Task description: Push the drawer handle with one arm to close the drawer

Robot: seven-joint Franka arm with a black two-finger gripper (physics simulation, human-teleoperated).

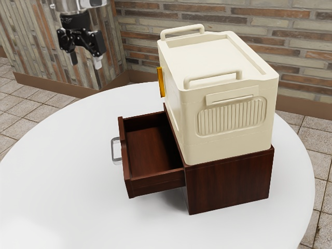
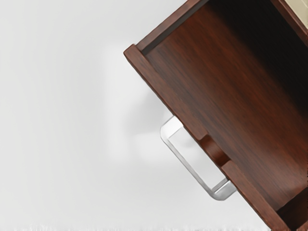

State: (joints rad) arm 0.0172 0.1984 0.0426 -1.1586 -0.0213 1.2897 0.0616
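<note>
The drawer (image 1: 150, 147) stands open, projecting from the dark red-brown wooden cabinet (image 1: 228, 182) on the white, round-edged tabletop (image 1: 62, 166). Its metal handle (image 1: 113, 150), a bracket with rounded corners, is attached to the outer face of the drawer's front panel (image 2: 156, 86). In the wrist view, a notch (image 2: 215, 150) interrupts the panel's upper edge, alongside the handle. The drawer's wood-grained floor is visible, with deep shadow toward the cabinet side.

The black gripper (image 1: 86, 61) occupies the exterior view's upper left, raised above the level of the tabletop and well apart from the handle. Its two fingers are spread, with a clear gap between them, and point downward; neither touches the drawer.

A cream box (image 1: 212, 57) rests on top of the cabinet. It bears two raised bars along opposite edges of its top, a ribbed panel (image 1: 231, 117) on one side, and an orange-yellow piece (image 1: 161, 83) on another. Behind the tabletop are a brick wall (image 1: 233, 19) and a tiled floor (image 1: 13, 111).
</note>
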